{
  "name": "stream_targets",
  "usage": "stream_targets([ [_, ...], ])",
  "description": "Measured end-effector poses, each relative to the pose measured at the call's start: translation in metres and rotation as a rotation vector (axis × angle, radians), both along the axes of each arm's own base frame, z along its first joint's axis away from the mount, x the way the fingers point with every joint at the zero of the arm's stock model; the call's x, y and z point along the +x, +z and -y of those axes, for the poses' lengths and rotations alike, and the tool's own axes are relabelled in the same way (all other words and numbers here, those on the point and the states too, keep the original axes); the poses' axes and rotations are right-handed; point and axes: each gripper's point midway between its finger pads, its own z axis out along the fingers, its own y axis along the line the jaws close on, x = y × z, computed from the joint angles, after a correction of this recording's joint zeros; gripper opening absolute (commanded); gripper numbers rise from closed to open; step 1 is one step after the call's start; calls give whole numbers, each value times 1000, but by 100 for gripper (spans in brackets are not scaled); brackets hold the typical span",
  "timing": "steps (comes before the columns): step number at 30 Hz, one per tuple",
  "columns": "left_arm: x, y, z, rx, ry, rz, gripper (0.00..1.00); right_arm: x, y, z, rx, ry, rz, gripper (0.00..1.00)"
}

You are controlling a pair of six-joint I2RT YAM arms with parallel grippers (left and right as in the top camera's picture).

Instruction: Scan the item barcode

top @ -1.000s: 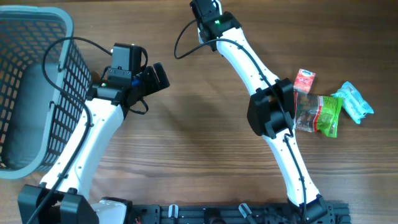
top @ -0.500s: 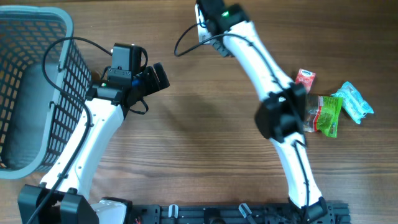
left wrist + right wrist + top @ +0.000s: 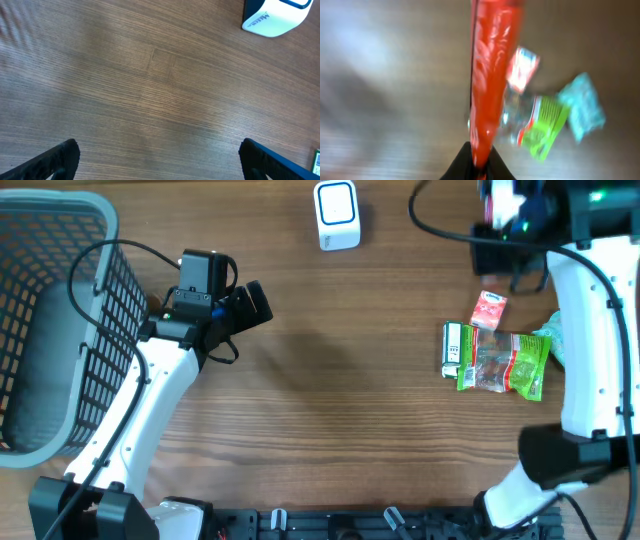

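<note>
The right gripper (image 3: 478, 161) was clamped on the lower edge of a red pouch (image 3: 489, 75). In the right wrist view the pouch stood up from the jaws toward the top of the frame, seen edge-on and blurred, so no barcode could be made out on it. From overhead, that gripper and the pouch sat in the upper right of the frame. They were to the right of the white scanner (image 3: 337, 215), which stood at the top centre of the wooden table (image 3: 330, 410), and well apart from it.

Below the gripper, at the right of the frame, lay a small heap of goods. A small red packet (image 3: 489, 310) lay just above a green bag (image 3: 520, 365). A white box (image 3: 454, 348) lay against the bag's left edge. A teal packet (image 3: 582, 107) on the bag's right was partly hidden by the arm from above.

The left gripper (image 3: 255, 304) hung over bare wood in the left half of the frame, beside a grey basket (image 3: 105, 310). Its fingers (image 3: 57, 160) stood wide apart with nothing between them. In its wrist view the scanner showed at the upper right corner.
</note>
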Motion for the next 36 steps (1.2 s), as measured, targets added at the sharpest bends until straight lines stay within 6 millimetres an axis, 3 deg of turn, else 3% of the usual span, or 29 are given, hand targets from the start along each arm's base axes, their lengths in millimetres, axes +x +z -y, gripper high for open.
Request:
stream_targets([
  [3,0,0,0,0,0,0,100,-13,-55,8,3,-31,-111,10],
  [4,0,0,0,0,0,0,100,-9,-71,9,4,-35,-110,15],
  [5,0,0,0,0,0,1,100,-10,-104,11,5,-43,-142,18],
  [7,0,0,0,0,0,-1,100,-5,-142,14,10,-58,-134,28],
  [9,0,0,0,0,0,-1,100,-10,-173,19,9,-73,-145,70],
  [10,0,0,0,1,0,-2,100,-14,-183,21,6,-79,-152,77],
  [11,0,0,0,1,0,-1,100,-15,-187,22,6,-84,-155,83],
  [12,0,0,0,1,0,-2,100,-18,-191,23,4,-85,-162,100],
  [19,0,0,0,0,0,-1,100,-5,-190,23,8,-89,-110,100],
  [23,0,0,0,1,0,-1,100,26,-183,21,20,-88,21,100],
  [30,0,0,0,0,0,-1,100,62,-169,19,34,-86,178,100],
  [36,0,0,0,0,0,-1,100,69,-165,19,38,-85,213,100],
])
